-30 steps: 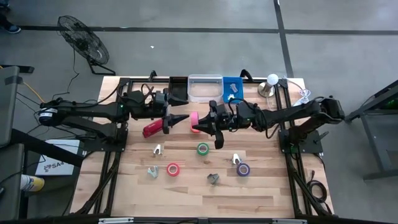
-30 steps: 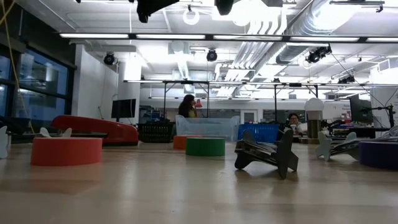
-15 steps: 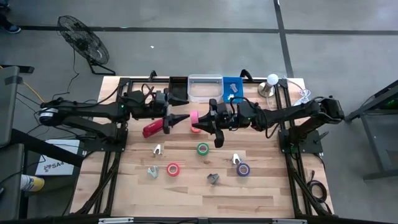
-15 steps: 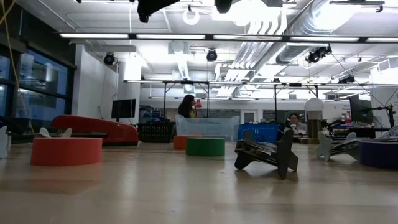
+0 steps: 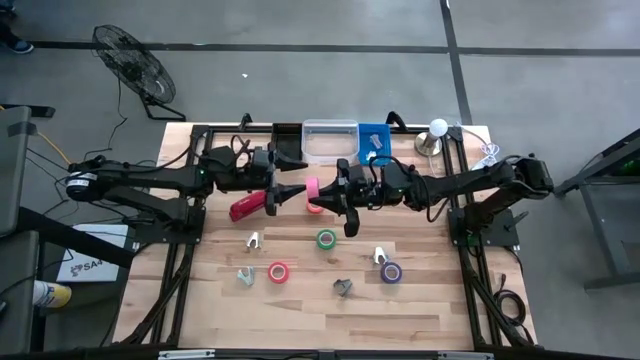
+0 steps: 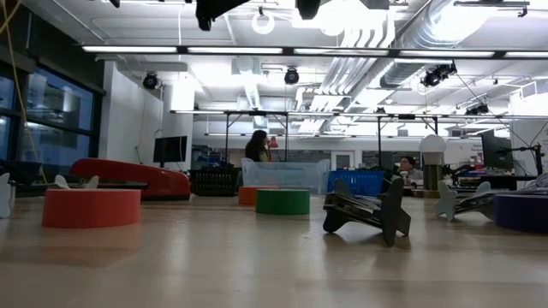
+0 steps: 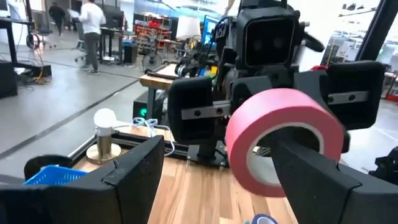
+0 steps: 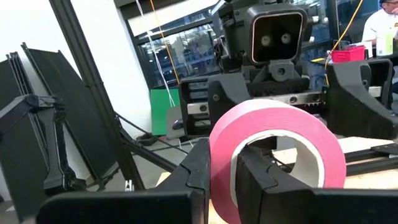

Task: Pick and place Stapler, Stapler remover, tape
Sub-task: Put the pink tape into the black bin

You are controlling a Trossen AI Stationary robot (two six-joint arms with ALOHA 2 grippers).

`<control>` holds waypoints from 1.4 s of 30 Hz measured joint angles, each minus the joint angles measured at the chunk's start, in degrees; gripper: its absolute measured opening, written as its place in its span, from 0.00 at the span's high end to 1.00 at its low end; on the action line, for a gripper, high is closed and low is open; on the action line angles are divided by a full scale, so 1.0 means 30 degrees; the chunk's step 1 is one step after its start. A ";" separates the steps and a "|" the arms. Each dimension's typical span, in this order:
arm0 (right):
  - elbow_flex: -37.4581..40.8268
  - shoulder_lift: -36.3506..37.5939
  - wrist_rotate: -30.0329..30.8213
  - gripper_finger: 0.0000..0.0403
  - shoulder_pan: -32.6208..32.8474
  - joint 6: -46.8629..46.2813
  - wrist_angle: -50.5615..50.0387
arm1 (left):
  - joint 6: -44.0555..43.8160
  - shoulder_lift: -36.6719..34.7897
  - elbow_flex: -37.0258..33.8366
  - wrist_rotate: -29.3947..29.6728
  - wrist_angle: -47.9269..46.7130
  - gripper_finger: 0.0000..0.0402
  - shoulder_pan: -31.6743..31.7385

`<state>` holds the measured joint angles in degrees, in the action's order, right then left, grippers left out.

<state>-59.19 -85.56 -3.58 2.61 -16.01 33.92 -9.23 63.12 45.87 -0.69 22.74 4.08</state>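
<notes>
While the two arms meet nose to nose above mid-table, the right gripper (image 5: 316,203) is pinching the pink tape (image 5: 312,190) by its wall. Left gripper (image 5: 292,190) has its fingers spread, one poked into the roll's hole. Stapler (image 5: 244,207) lies on the table under the left arm.

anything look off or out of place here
One oddity: the pink tape roll hangs in mid-air between the arms, pinched through its wall by the shut right gripper, with the open left gripper meeting it. The red stapler and other rolls lie flat.
</notes>
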 joint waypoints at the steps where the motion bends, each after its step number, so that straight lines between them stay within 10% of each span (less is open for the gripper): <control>1: 0.0002 0.0000 -0.0004 0.92 0.0000 0.0000 0.0003 | 0.0000 0.0134 0.0007 -0.0007 0.0178 0.28 0.0000; 12: -0.0003 0.0000 0.0000 0.92 0.0000 0.0000 -0.0155 | -0.0350 0.0793 0.0000 0.0501 0.0565 0.33 0.0000; 25: -0.0001 -0.0007 0.0202 0.92 0.0007 -0.0143 -0.0390 | -0.0538 0.0894 0.0000 -0.1369 0.0533 0.93 0.0003; 42: -0.0004 -0.0015 0.1323 0.73 0.0026 -0.1101 -0.0533 | -0.0510 0.0894 -0.0007 -0.1596 0.0511 0.93 0.0015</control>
<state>-59.20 -85.60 0.39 2.69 -19.31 32.33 -10.76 65.80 45.84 -5.48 24.27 4.12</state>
